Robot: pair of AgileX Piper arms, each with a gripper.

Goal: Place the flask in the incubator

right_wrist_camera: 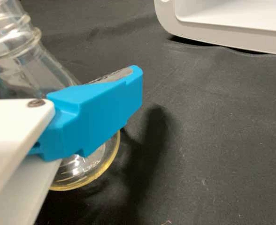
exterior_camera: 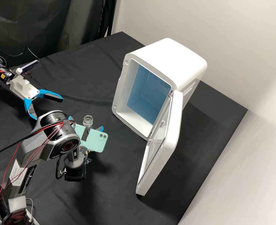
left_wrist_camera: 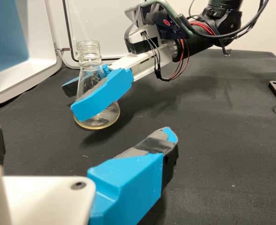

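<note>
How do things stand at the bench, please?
Left tool open. Right tool shut on flask, upright on bench. Incubator door open; nothing between.

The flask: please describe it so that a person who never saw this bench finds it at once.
Start at the white incubator with its door open on the black bench. On the bench before its opening stands a clear conical flask, between the right gripper's blue fingers. It is the only glass thing there.

No legible text anywhere. Label (exterior_camera: 20,175) on the near arm's link and ring print (exterior_camera: 69,145) on its joint: too small to read.
</note>
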